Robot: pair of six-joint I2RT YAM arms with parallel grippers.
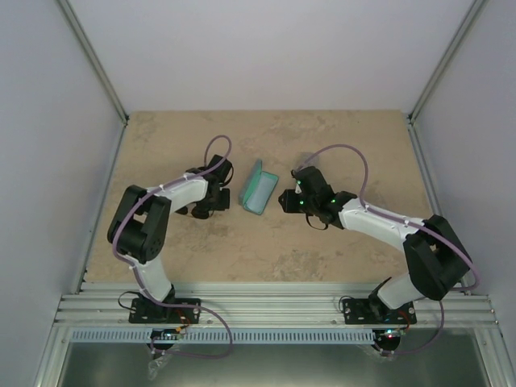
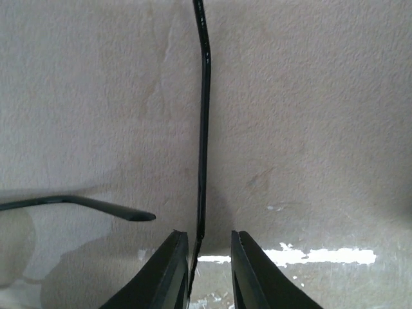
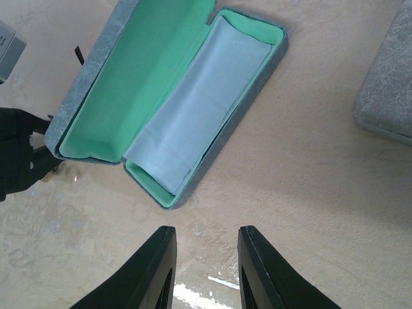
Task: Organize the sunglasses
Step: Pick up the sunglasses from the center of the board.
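Left wrist view first: a thin dark arm of the sunglasses point(image 2: 203, 129) runs straight up the picture, from 6 o'clock to 12 o'clock. Its near end sits right between the two fingers of our left pincer point(image 2: 207, 243). It lies closer to the finger on the 9 o'clock side, maybe touching it. The fingers are apart, with a gap wider than the thin arm, so we think the left pincer is released and not squeezing yet. The other arm of the sunglasses lies on the desk point(image 2: 322, 129) at about 8 o'clock, pointing across. We cannot see the lenses.

From the top, our left pincer is just beside the open case point(image 1: 258, 187), which lies at 3 o'clock from it. The case runs long from about 1 o'clock to 7 o'clock. Our right pincer point(image 3: 203, 235) is on the other side of the case, released and holding nothing. In its view the case shows a green inside and a light blue cloth point(image 3: 199, 103) lying in the 3 o'clock half. A grey case point(image 3: 389, 84) peeks in at 3 o'clock.

So the left arm is the near one – the sunglasses are lined up with its fingers, and we guess a squeeze comes next.
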